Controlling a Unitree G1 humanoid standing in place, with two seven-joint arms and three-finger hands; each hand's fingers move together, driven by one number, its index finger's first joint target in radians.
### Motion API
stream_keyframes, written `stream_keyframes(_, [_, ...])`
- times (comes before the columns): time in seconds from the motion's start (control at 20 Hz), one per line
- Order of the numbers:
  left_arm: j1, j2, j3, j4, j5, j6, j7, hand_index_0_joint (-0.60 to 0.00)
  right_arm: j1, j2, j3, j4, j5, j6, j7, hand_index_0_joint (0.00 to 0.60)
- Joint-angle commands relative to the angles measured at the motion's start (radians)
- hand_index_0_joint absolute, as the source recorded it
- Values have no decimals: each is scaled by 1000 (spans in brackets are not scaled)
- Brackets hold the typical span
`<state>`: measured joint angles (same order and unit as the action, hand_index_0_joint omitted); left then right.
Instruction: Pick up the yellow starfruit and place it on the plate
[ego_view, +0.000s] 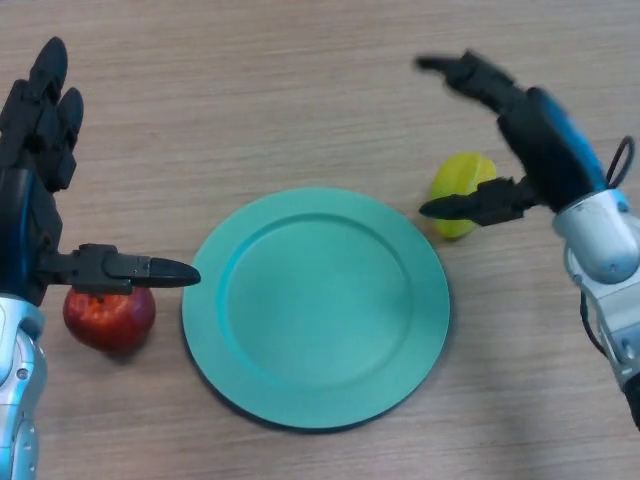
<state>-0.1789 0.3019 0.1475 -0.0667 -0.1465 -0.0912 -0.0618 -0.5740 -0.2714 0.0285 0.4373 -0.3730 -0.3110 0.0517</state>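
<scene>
Table (300, 70): wood-grain, carrying everything listed. Plate (316, 305): teal, round, holding nothing, lying between the two hands. Right hand (540, 140): spread wide, thumb and fingers apart. Left hand (40, 150): fingers straight, thumb over a red apple (108, 318). Starfruit (462, 190): yellow-green, ridged, on the table just beneath the right hand's thumb, beside the plate's rim.

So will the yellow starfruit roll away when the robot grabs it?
Probably not far: the starfruit looks ridged and lumpy, not round, so it may wobble rather than roll. Its shiny skin could be a bit slippery. The right robot hand is open beside it, thumb in front of it.
</scene>
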Motion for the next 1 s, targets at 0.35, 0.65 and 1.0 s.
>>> stream_keyframes(0.35, [-36, 14, 12, -100, -3, -57, -1, 0, 87, -19, -99, -345, 379, 227, 57, 0])
stream_keyframes(0.65, [-41, 6, 5, -97, -3, -41, 9, 0, 104, -10, -88, -297, 396, 224, 38, 0])
stream_keyframes(1.0, [-45, 1, -6, -119, 12, -35, 12, 0, 64, -35, -85, -150, 303, 103, 16, 0])
